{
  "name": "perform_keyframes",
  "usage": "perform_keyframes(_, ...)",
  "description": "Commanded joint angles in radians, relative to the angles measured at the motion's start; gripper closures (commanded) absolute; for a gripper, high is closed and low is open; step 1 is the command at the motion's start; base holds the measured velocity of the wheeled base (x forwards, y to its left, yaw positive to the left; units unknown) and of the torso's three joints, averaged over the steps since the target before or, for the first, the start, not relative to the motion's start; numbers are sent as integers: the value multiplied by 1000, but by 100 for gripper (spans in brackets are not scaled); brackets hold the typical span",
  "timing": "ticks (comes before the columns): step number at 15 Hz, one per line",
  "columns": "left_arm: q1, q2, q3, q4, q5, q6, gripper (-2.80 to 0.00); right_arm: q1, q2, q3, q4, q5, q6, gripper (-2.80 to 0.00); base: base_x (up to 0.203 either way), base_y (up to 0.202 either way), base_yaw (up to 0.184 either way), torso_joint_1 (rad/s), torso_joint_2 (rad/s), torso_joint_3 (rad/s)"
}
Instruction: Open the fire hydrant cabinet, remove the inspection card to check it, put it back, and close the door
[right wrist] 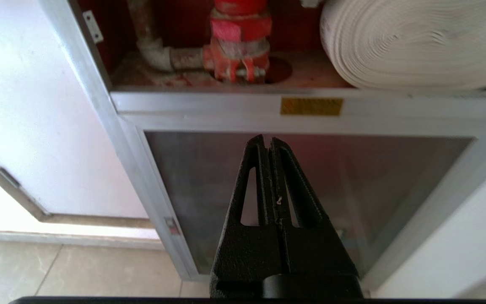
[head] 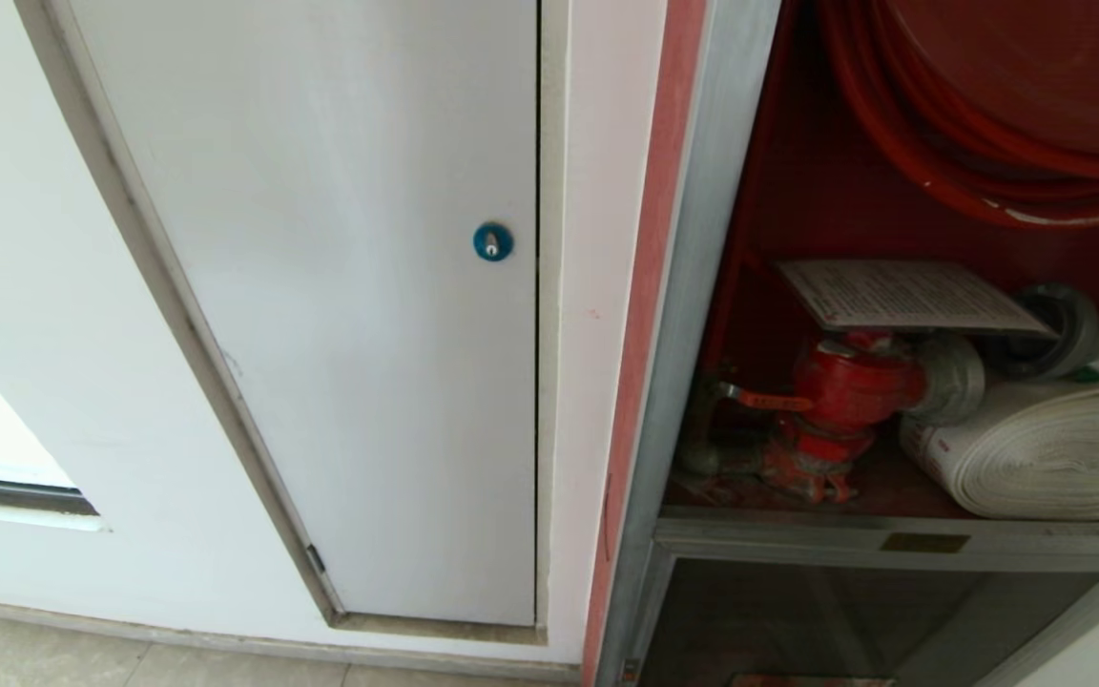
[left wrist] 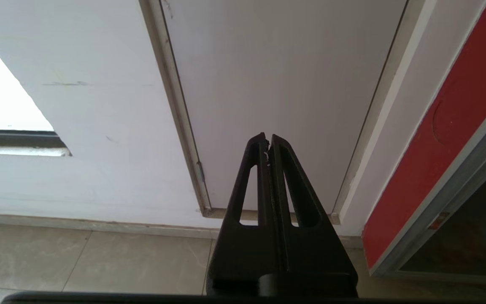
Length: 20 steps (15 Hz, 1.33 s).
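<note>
Progress looks partial, operator: the fire hydrant cabinet [head: 750, 286] already stands open in front of you, its red interior exposed, and the door itself shows in none of the views. The inspection card [head: 902, 296] lies flat on top of the red valve [head: 845, 382], inside the cabinet, beside the white rolled hose [head: 1046, 448]. Whether you have already checked it and returned it, or have not yet lifted it, the pictures cannot settle.

Your right gripper [right wrist: 267, 141] is clenched on nothing, fingers pressed together, hanging low before the lower glass panel [right wrist: 352, 169]; the card sits above and beyond it, past the valve base, out of that wrist view. Your left gripper [left wrist: 267, 138] is likewise clenched and empty, pointing at the white panel [left wrist: 276, 84] well to the side of the cabinet.

What is left, at the least: closing the door. If the card is unchecked, you must raise the right claw to it first.
</note>
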Motion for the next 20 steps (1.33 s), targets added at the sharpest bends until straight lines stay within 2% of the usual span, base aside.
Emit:
perform_keyframes(1, 0, 1, 2, 0, 0, 0, 0, 0, 0, 0, 0, -1, 4, 0, 197, 0, 2, 5, 2, 3)
perform_keyframes(7, 0, 1, 2, 0, 0, -3, 0, 0, 0, 0, 0, -1, -3, 0, 164, 0, 1, 5, 6, 3)
perform_keyframes(18, 0, 1, 2, -2, 0, -4, 0, 0, 0, -5, 8, -30, -1, 0, 0, 0, 0, -2, -1, 0)
perform_keyframes(20, 1, 1, 2, -1, 0, -4, 0, 0, 16, -70, 20, -34, -4, 0, 0, 0, 0, 0, 0, 0)
